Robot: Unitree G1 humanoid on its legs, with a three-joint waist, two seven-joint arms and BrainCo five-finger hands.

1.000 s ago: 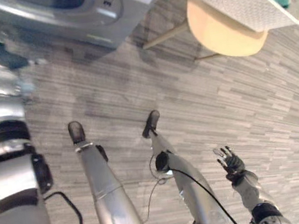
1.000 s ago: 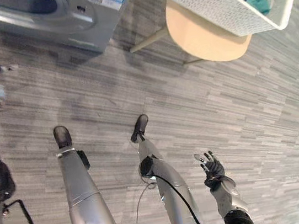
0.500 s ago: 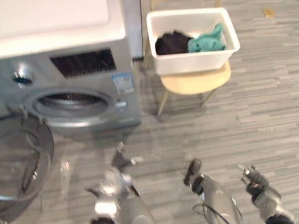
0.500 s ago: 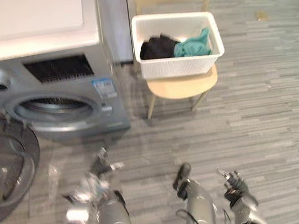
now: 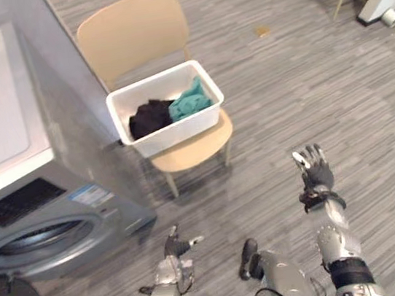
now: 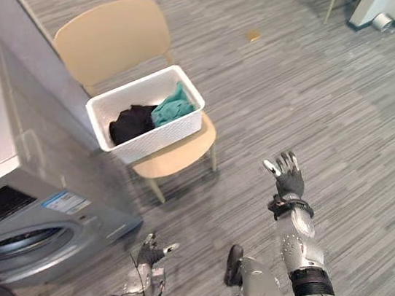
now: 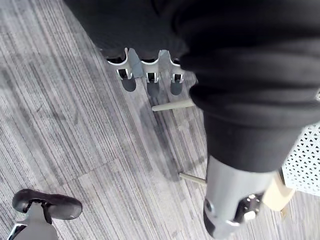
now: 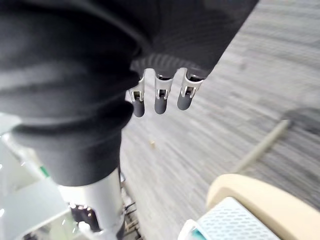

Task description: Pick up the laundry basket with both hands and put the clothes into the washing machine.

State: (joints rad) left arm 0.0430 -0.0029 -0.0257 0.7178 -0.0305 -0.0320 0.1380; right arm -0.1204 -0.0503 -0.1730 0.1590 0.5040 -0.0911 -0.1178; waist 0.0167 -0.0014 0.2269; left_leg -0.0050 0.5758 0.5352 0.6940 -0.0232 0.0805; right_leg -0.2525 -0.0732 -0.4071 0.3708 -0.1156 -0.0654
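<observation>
Seen through the left eye, the whole picture has swung up off the grey plank floor (image 5: 336, 84) within the last second. The white perforated plastic laundry basket (image 5: 180, 128) now sits mid-frame instead of clipped in a corner. That is the camera turning, not the basket, which rests on the seat of the pale wooden chair (image 5: 130, 36) as it did. A black garment (image 5: 147, 117) and a teal garment (image 5: 189, 99) lie inside it. The grey front-loading washing machine (image 5: 14, 203) stands just left of the chair. The right hand (image 5: 313, 170) is raised to the chair's right and nearer the robot, fingers spread and released. The left hand (image 5: 173, 247) is low in front of the chair, towards the machine.

The right eye gives the same layout, with both hands well apart from the chair.

In the left wrist view its fingers (image 7: 152, 85) are straight and empty, with the chair's legs beyond.

In the right wrist view the fingers (image 8: 160, 102) are likewise relaxed, the seat edge and a basket corner past them.

I'd say the robot has only just faced the basket. The approach comes next, and no lift has begun.
</observation>
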